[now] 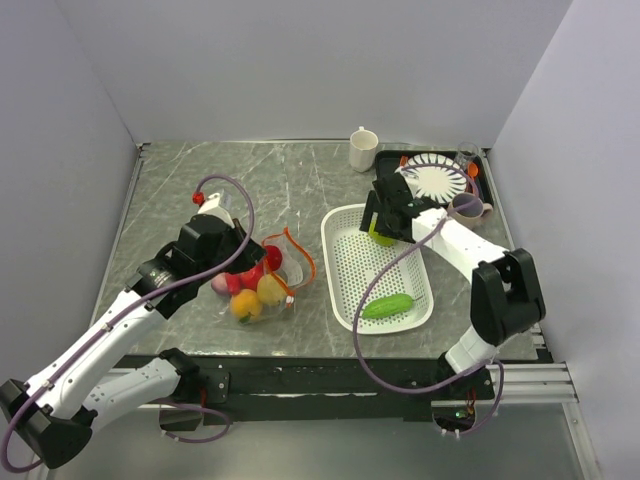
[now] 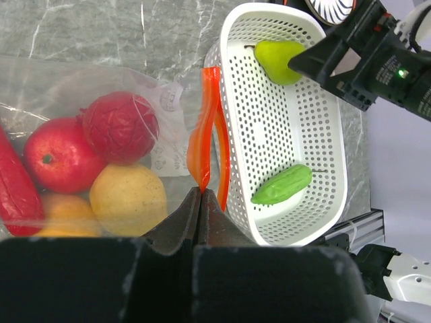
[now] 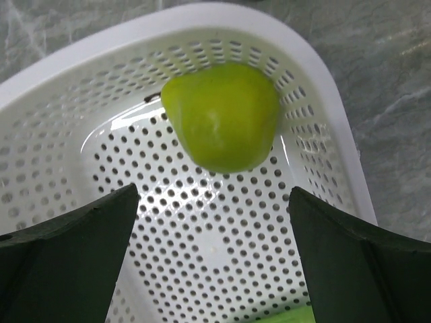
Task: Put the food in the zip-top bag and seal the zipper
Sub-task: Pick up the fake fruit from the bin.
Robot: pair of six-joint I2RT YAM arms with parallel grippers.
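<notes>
Right fingers [image 3: 67, 232] wide, near green fruit [image 3: 222, 114]

Two arms out: one gripper shut, one open.
The left arm [image 1: 100, 345] is stretched far and right, with the left gripper [image 2: 201, 202] pinched on the zipper [image 2: 202, 145]. The right arm [image 1: 470, 255] is bent toward the left, with the right gripper [image 3: 212, 202] pointed down, jaws spread wide.

The left gripper [image 2: 199, 214], jaws shut, pinches the orange zipper [image 2: 201, 145] of a clear bag [image 2: 81, 70] holding red and yellow fruit [image 2: 57, 160]. Just beside it, a white basket [image 2: 337, 202] holds a cucumber [image 2: 283, 185] and a green fruit [image 2: 275, 60].
</notes>
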